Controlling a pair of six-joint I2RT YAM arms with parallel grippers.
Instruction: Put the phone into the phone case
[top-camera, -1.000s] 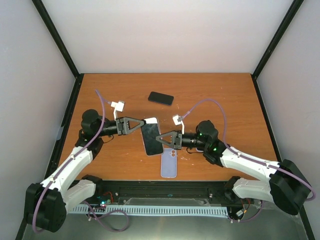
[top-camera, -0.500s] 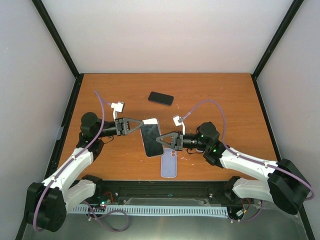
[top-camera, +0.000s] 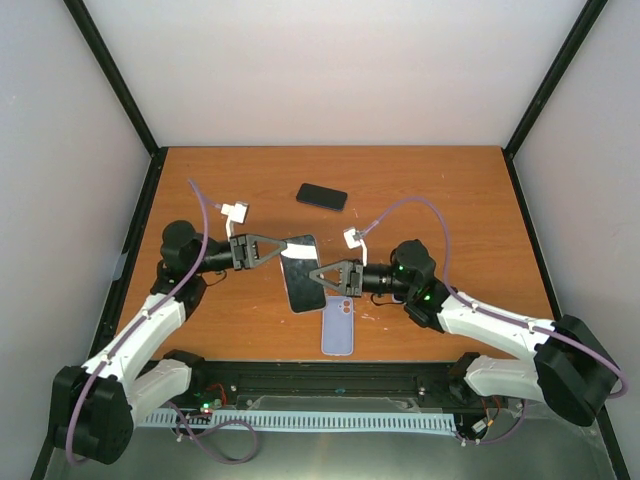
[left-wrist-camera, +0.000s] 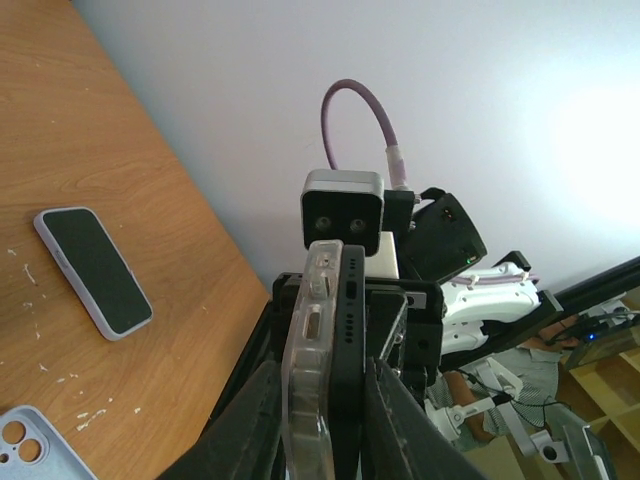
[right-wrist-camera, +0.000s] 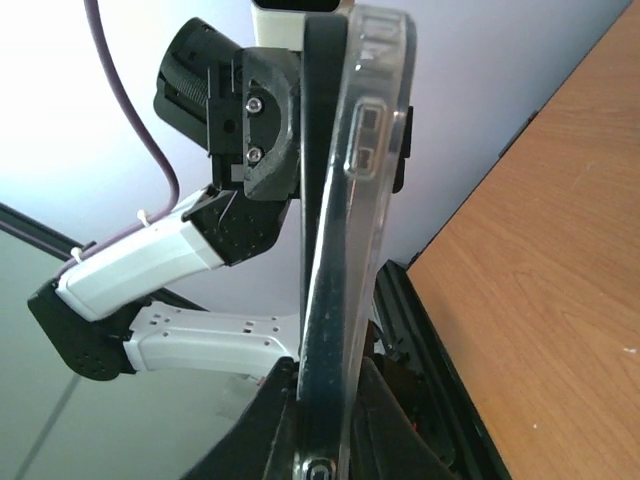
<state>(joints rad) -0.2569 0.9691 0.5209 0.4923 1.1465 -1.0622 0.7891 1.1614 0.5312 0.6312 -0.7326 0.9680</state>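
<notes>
Orange-brown wood table (top-camera: 450, 200), white walls (top-camera: 330, 70) on three sides, black frame posts (top-camera: 110, 75) at the corners. Lying flat on it are a black phone (top-camera: 322, 196) at far centre and a lilac phone case (top-camera: 338, 328) by the near edge. The phone (top-camera: 300, 285) is held above mid-table, pressed edge-on against a clear phone case (left-wrist-camera: 303, 360); can't tell if it's seated. The left gripper (top-camera: 287, 249) pinches the pair at its far corner. The right gripper (top-camera: 316, 279) is clamped on its right edge. Open tabletop along the far edge and both far corners.
</notes>
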